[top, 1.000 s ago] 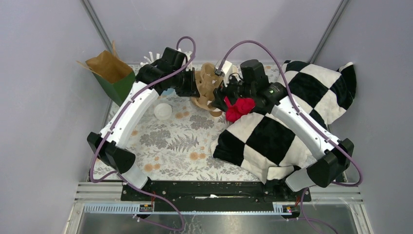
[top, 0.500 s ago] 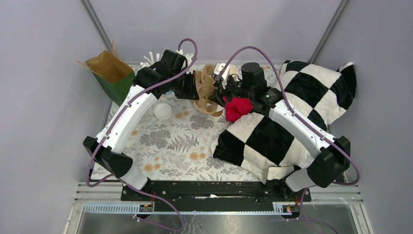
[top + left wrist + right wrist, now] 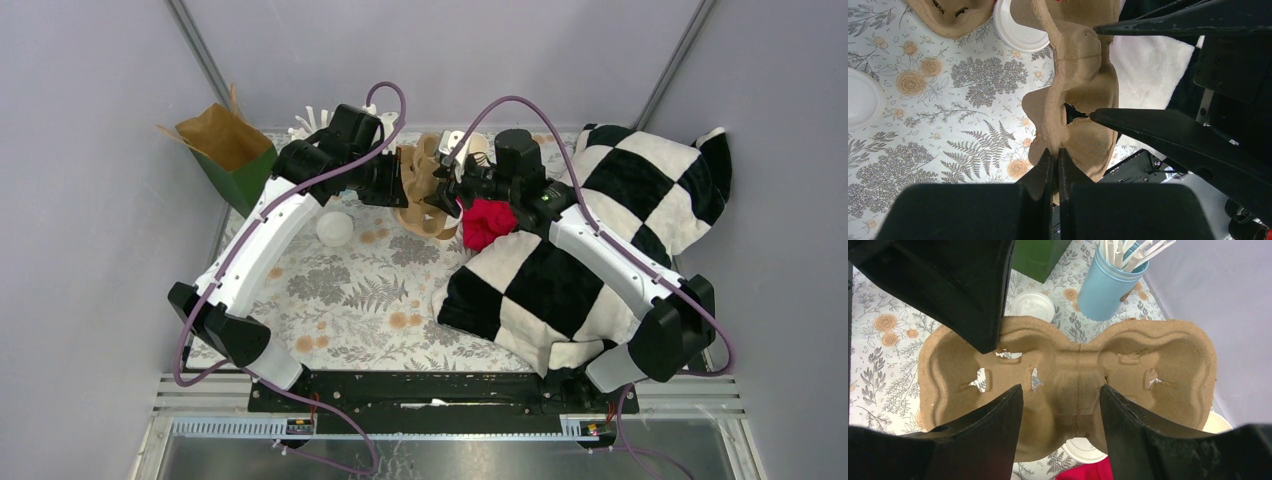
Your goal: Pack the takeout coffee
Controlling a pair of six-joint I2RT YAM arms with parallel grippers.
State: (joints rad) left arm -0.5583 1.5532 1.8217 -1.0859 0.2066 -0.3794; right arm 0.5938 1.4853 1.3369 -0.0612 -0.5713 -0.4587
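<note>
takeout coffee (image 3: 335,228), one white-lidded cup, two pulp carriers (image 3: 1068,370)

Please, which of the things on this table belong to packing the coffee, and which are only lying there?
For the job:
- pulp cup carrier, held by the left gripper
- white lid, probably the coffee's
- green paper bag, likely

Lying about:
- checkered blanket
- red cloth
- blue cup of stirrers
</note>
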